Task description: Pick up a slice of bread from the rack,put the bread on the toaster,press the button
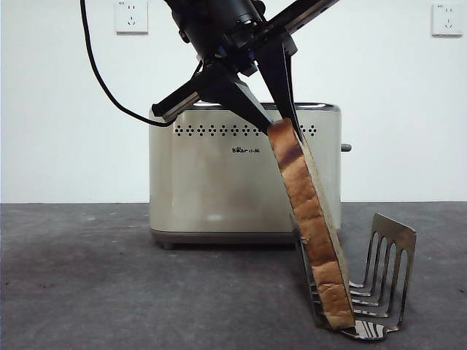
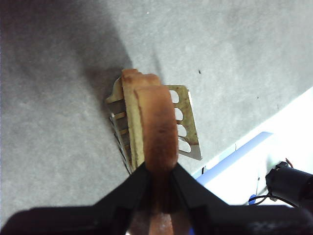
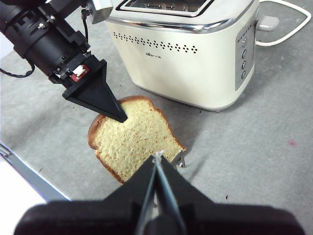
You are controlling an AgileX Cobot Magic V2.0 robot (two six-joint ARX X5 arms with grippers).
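The table (image 1: 109,277), a dark grey matte surface, is carrying the toaster (image 1: 219,182) toward its back and the rack (image 1: 383,292) nearer the front, off the toaster's button side. A white cord (image 3: 288,24) is lying on it beside the toaster.

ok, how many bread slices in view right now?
1. The slice of bread is clamped at its top crust by the left gripper, its lower end in the rack, in front of the toaster. The slice hides no other.
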